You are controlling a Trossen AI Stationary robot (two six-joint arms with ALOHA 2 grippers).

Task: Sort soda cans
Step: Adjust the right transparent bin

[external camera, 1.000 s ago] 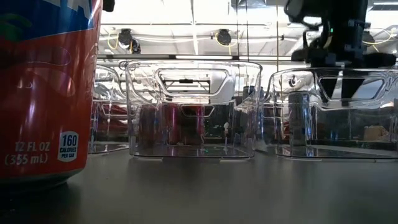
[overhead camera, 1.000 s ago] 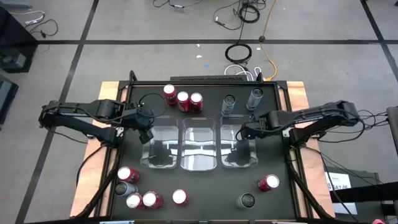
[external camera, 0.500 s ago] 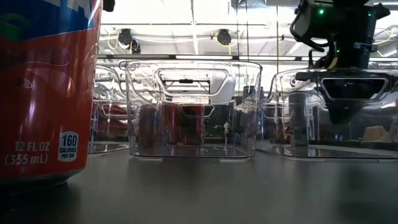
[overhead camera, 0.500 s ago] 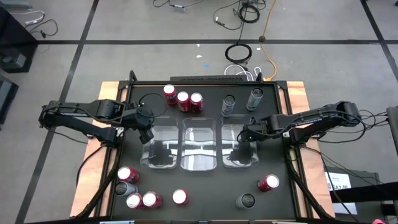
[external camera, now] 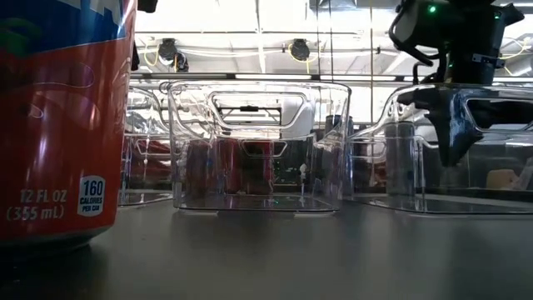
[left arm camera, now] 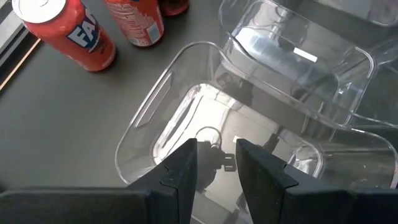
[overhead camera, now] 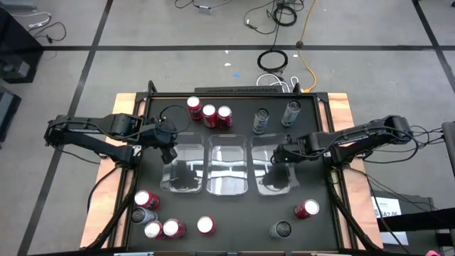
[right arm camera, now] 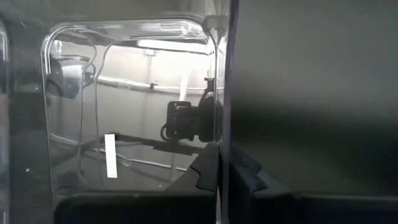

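My right tool [overhead camera: 276,158] pinched the right bin's [overhead camera: 272,186] wall; grey cans [overhead camera: 261,120] stood upright toward frame top, nearest my right arm.

3 clear bins [overhead camera: 229,171] block table centre; open lanes between bins and can clusters [overhead camera: 210,114].

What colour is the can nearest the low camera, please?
Red, with a blue band on top; low view.

Both arms reach inward, left hand [overhead camera: 168,150] with fingers slightly parted, right hand [overhead camera: 276,158] pinched nearly closed.
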